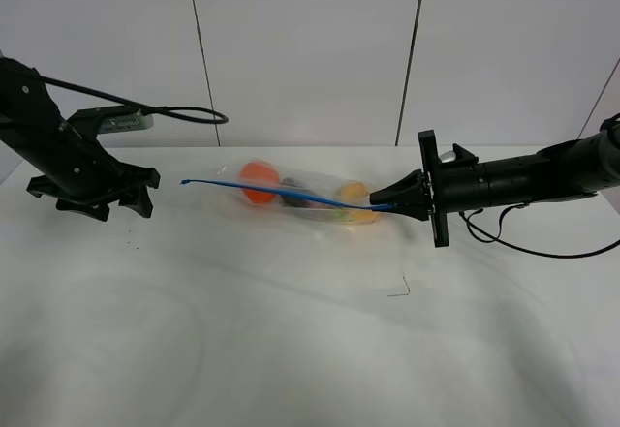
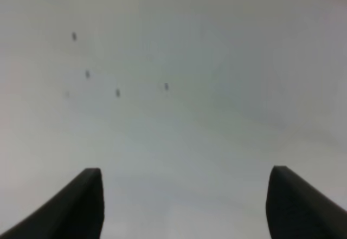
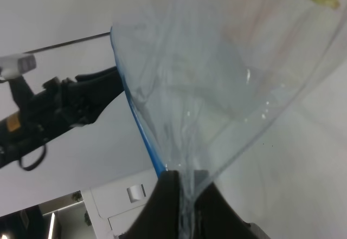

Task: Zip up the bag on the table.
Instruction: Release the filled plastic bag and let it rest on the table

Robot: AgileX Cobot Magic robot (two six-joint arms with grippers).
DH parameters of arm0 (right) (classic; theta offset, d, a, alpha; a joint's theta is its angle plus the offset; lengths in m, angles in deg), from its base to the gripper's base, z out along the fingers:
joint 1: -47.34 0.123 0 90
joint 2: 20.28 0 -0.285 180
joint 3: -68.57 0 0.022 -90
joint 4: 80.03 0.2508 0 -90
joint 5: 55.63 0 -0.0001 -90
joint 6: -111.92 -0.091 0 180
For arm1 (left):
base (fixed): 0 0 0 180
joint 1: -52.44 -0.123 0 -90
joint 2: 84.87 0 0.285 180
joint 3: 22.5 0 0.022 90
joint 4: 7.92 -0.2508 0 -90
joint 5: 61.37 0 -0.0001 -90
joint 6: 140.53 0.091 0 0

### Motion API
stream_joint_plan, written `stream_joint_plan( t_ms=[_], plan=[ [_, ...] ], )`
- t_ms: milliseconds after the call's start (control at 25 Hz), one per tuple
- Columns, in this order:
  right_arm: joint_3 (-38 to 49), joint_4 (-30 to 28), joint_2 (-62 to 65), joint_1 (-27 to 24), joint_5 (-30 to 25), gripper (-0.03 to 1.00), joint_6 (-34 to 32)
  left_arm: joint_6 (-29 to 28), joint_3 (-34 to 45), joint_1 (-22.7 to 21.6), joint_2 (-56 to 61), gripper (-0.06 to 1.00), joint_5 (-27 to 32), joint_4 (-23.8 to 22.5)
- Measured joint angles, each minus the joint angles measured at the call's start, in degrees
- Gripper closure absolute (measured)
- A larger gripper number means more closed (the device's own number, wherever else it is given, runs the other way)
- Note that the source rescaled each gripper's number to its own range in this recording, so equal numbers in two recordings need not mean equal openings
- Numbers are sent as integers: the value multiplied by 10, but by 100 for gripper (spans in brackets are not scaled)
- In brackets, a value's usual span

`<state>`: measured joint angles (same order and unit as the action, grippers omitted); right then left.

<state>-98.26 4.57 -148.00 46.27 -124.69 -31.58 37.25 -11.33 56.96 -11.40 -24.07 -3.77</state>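
Blue-edged bag [image 1: 312, 198] pinched by right end effector [image 1: 384, 204].

grey wall panels [image 1: 305, 49]; a thin bent wire [image 1: 400, 289], perhaps.

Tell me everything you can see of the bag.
The bag is clear, crinkly plastic and lies lengthwise on the white table. A blue zipper strip runs along it, its left end sticking out free. An orange item, a dark item and a yellowish item show through the film. The right gripper is shut on its right end, where the film fans out from the pinch. The left gripper is open and apart from it. Whether the zip is sealed cannot be told.
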Motion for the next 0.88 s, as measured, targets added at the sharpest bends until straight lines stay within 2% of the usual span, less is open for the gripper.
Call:
stream_joint_plan(
  t_ms=[280, 360, 480, 600, 880],
  plan=[
    [0, 0, 0, 0, 0, 97, 0, -5, -90, 0, 5, -6, 246, 0],
    [0, 0, 0, 0, 0, 97, 0, -5, -92, 0, 11, -6, 292, -1],
    [0, 0, 0, 0, 0, 97, 0, 1, -79, 0, 27, -6, 296, -4],
    [0, 0, 0, 0, 0, 97, 0, 14, -35, 0, 67, -6, 296, -5],
    [0, 0, 0, 0, 0, 97, 0, 18, 149, 0, 227, -6, 296, -5]
  ],
)
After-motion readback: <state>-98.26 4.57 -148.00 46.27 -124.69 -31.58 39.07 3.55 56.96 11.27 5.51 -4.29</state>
